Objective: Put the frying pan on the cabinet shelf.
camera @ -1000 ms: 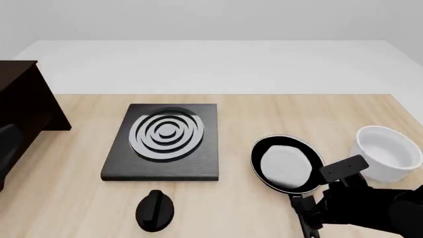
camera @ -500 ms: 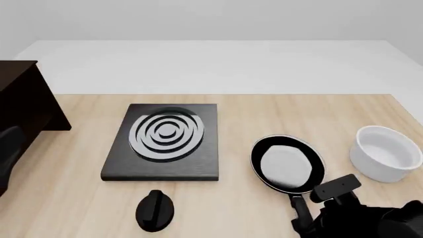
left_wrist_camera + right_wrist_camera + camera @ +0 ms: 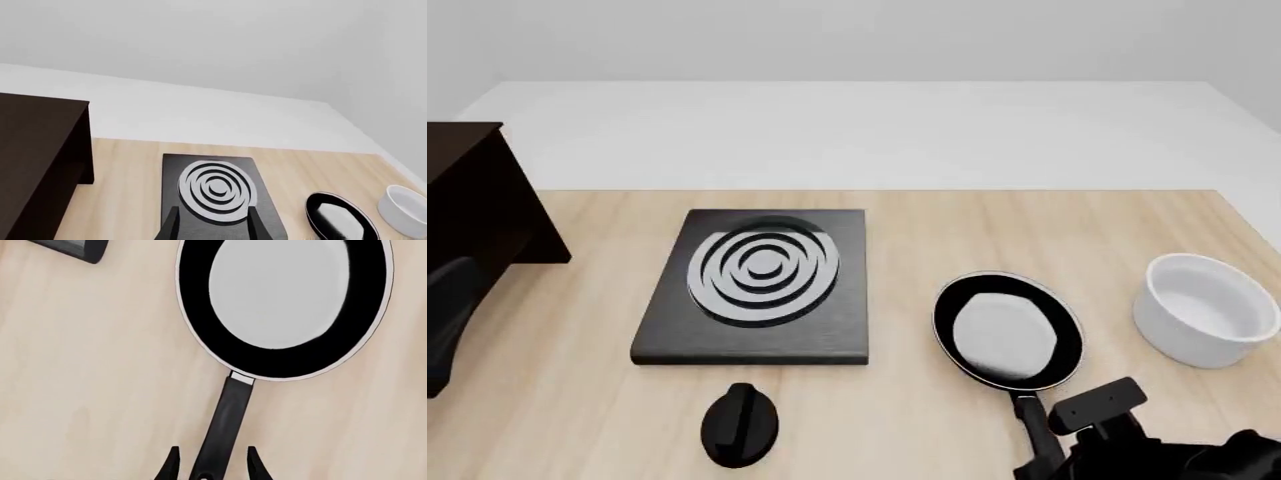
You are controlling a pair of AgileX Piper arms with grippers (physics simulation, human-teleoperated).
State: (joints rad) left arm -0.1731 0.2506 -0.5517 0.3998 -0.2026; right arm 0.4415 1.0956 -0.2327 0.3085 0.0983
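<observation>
The frying pan point(image 3: 1008, 338), black with a pale inside, lies on the table at the right, its handle point(image 3: 1034, 420) pointing toward the front edge. My right gripper point(image 3: 1048, 458) is low over the handle's end. In the right wrist view it point(image 3: 210, 469) is open, with a finger on each side of the handle point(image 3: 227, 422) below the pan point(image 3: 283, 305). My left gripper point(image 3: 213, 231) is open and empty, facing the stove plate point(image 3: 217, 187). The dark cabinet point(image 3: 481, 190) stands at the far left. Only its top and side show point(image 3: 40, 165); no shelf board is visible.
The black stove plate point(image 3: 761, 285) with grey rings sits mid-table. A black oval knob-like object point(image 3: 741, 425) lies in front of it. A white bowl point(image 3: 1204, 310) stands right of the pan. My left arm point(image 3: 447, 320) is at the left edge beside the cabinet.
My right arm has drawn back toward the table's front edge and lower, along the pan's handle to its end. The pan has not moved; the left arm has come slightly further into view.
</observation>
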